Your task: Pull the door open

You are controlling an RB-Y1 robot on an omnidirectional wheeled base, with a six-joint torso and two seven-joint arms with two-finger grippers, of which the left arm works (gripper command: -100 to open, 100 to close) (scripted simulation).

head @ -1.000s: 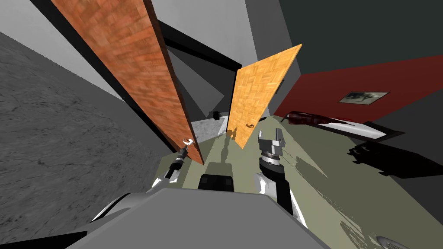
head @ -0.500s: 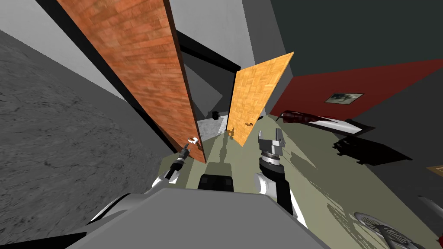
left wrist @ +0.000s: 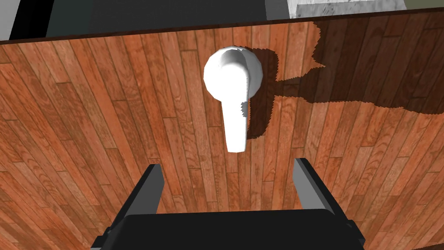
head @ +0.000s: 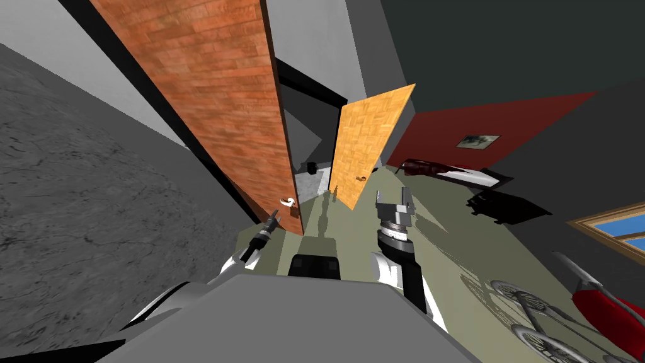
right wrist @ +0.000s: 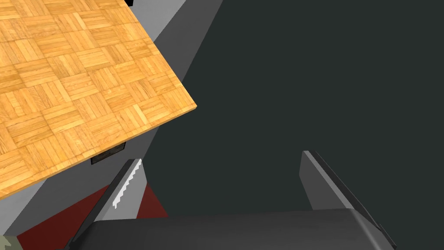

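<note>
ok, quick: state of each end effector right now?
left end effector: open, empty; white door handle just ahead, not gripped.
right end effector: open, empty.

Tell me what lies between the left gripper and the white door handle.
Only the bare reddish wood door: in the left wrist view the open left gripper sits short of the handle, nothing between.

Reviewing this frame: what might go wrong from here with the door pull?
1. The left pincer is open, and the white handle on the door lies beyond its fingertips, not between them; shutting now would likely grab nothing.
2. The handle's lever is narrow and points toward the pincer; a grip on its tip alone might slip off under pull.
</note>
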